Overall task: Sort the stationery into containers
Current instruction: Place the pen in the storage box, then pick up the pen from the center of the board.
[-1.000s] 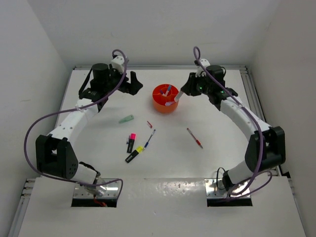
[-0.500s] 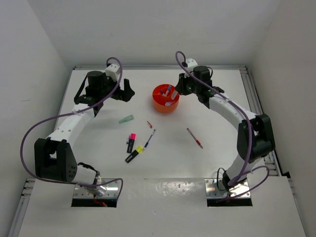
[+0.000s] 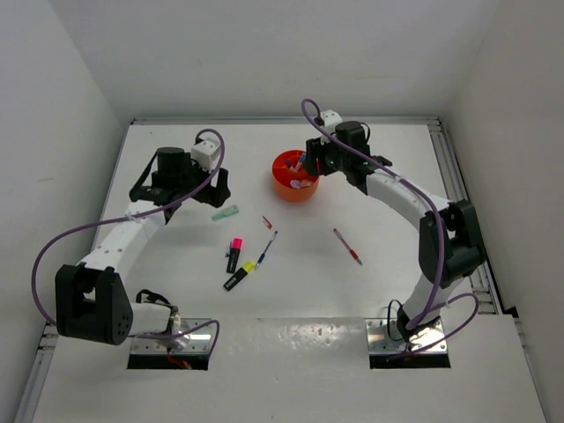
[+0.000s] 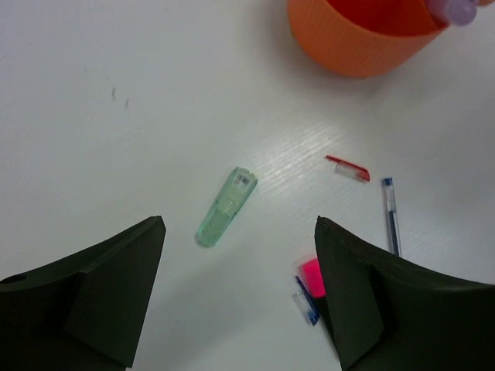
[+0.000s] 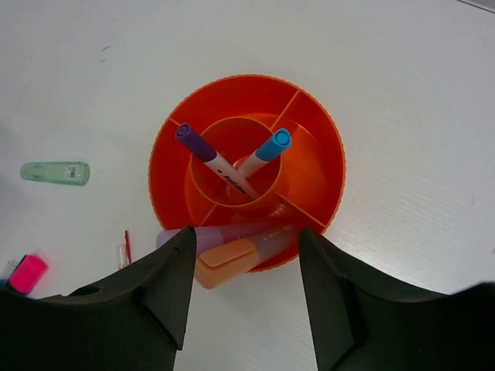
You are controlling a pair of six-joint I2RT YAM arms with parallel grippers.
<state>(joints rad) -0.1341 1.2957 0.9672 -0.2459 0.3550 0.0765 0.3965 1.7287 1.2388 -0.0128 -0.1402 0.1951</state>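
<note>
My right gripper (image 5: 247, 243) has swung over the tub (image 5: 334, 166), open and empty. My left gripper (image 4: 240, 232), open too, has dropped toward the green marker (image 4: 224, 207), likely next.

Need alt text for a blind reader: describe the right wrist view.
Orange tub from above, its central cup holding a purple-capped pen crossing a blue-capped pen. A lilac marker and an orange marker lie at its near rim, framed by the open right gripper.

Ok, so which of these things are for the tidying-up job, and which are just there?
For the job: orange tub, green marker, pink highlighter, yellow highlighter, blue pen, red pen, lilac marker, orange marker.

Just there: purple cables, metal base plates.
</note>
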